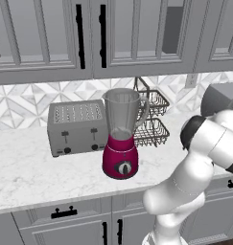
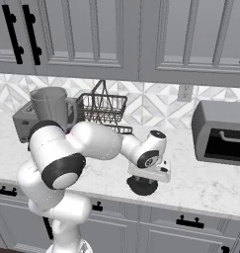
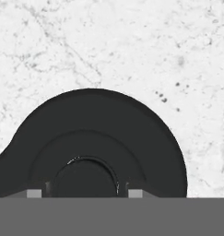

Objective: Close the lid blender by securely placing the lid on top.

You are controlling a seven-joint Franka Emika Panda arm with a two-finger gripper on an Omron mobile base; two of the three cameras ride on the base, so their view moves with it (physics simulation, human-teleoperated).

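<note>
Left base view has the blender (image 1: 121, 139) standing upright on the white marble desk (image 1: 31, 172), its magenta-red base toward the front edge and its clear jar open at the top. Just beside it on the left sits a silver toaster (image 1: 75, 127); behind it on the right is a two-tier wire basket (image 1: 154, 119). Right base view shows the arm stretched out low over the desk, well apart from the blender, with the pincer (image 2: 143, 182) directly above the lid (image 2: 141, 186), which lies flat near the desk's front edge. A dark toaster oven (image 2: 221, 131) stands farther right. Hand view shows the lid (image 3: 97, 138) close up, its raised centre between the fingertips (image 3: 34, 193), which sit spread on either side of that centre; whether they touch it I cannot tell.
</note>
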